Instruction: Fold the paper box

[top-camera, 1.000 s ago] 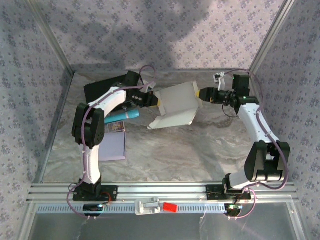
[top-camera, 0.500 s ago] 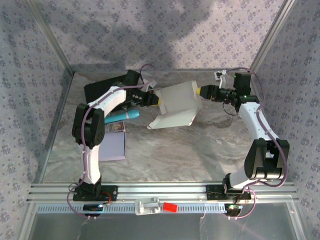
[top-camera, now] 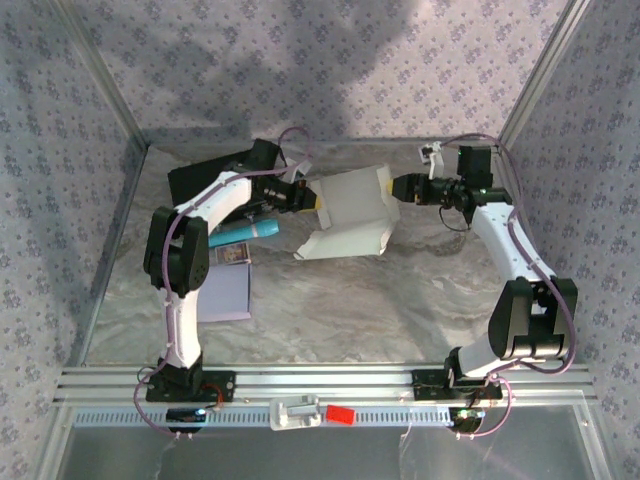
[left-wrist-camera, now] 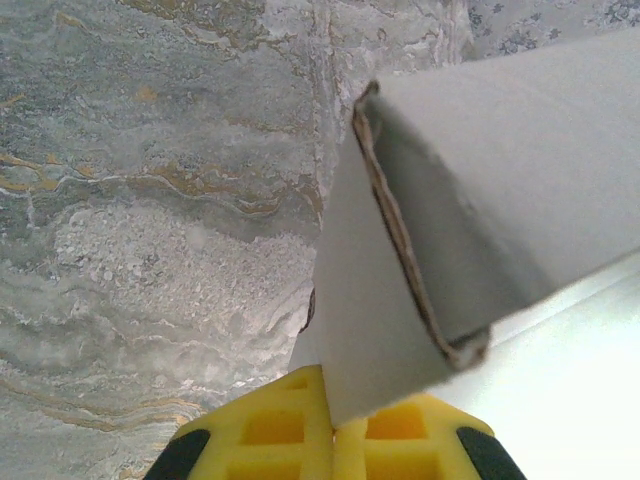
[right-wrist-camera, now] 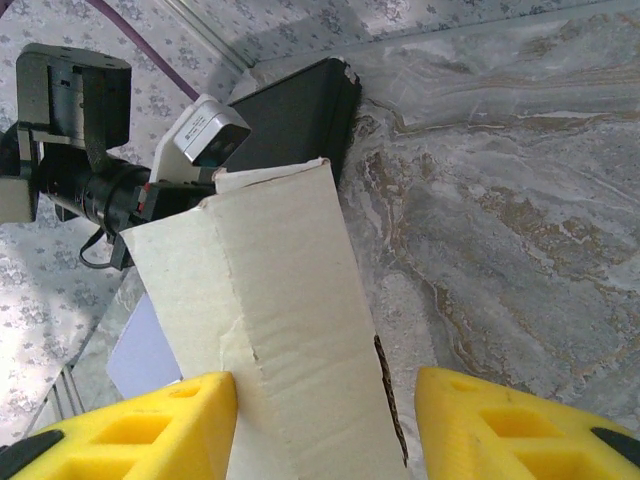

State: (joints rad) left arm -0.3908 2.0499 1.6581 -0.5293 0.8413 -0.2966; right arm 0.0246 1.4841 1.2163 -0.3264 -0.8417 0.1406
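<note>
- Status: the paper box (top-camera: 352, 212) is partly formed. Some panels are creased and standing, but the shape is loose and open, not a closed box.
- From the top view the far half, between the two arms, reads as a shallow tray with low walls. The near panel is more like an unfolded lid or flap.
- Left to do, as I judge it: bring the remaining panels square, tuck the flaps and close it. I'd call it roughly mid-task.
- Box location: far middle of the marbled surface (top-camera: 420, 300), between the two grippers. The far part is lifted; I can't tell whether the near edge touches down.
- Left gripper (left-wrist-camera: 332, 420): clenched on the box's left edge, with the card sheet pinched between the yellow fingers. A folded corner sits right in front of its wrist camera.
- Left arm: reaches forward and inward, forearm angled toward the centre, wrist roughly level.
- Right gripper (right-wrist-camera: 325, 400): released, with yellow fingers apart and straddling the right-hand panel. The card lies against one finger, with a clear gap to the other, so there is no clamp.
- Right arm: elbow out to the right, forearm swung inward, with the gripper pointing left at the box edge.
- Clutter on the left, apart from the box: a black flat case (top-camera: 205, 180), a teal tube (top-camera: 245, 232) and a lavender sheet (top-camera: 225, 290).
</note>
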